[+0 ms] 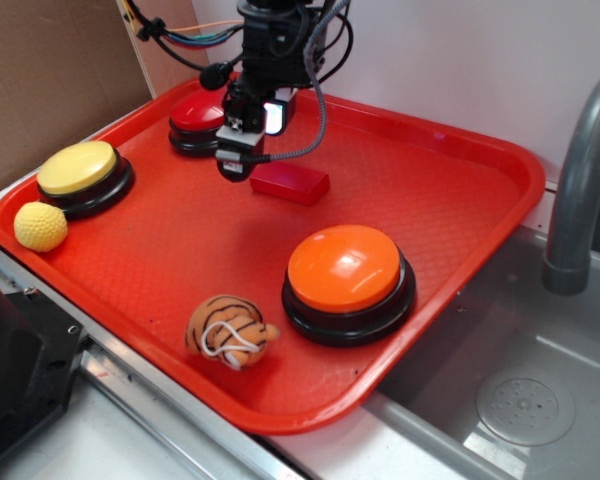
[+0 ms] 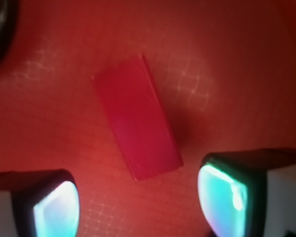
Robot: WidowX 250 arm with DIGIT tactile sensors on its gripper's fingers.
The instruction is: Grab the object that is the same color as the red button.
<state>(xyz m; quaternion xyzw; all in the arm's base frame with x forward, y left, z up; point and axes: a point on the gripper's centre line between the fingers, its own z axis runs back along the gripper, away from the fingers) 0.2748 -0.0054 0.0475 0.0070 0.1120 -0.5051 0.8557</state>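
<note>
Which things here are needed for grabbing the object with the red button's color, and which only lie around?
Belong to the job:
- red block, lying flat on the tray
- red button, the color reference
- gripper, open, above the block

Just lying about:
- orange button
- yellow button
- yellow ball
- striped toy
- red tray, carrying everything

A robot test setup staged as a kitchen: a red tray rests on the edge of a grey sink with a curved faucet, cardboard sheeting behind, and bundled cables feeding the arm overhead.
</note>
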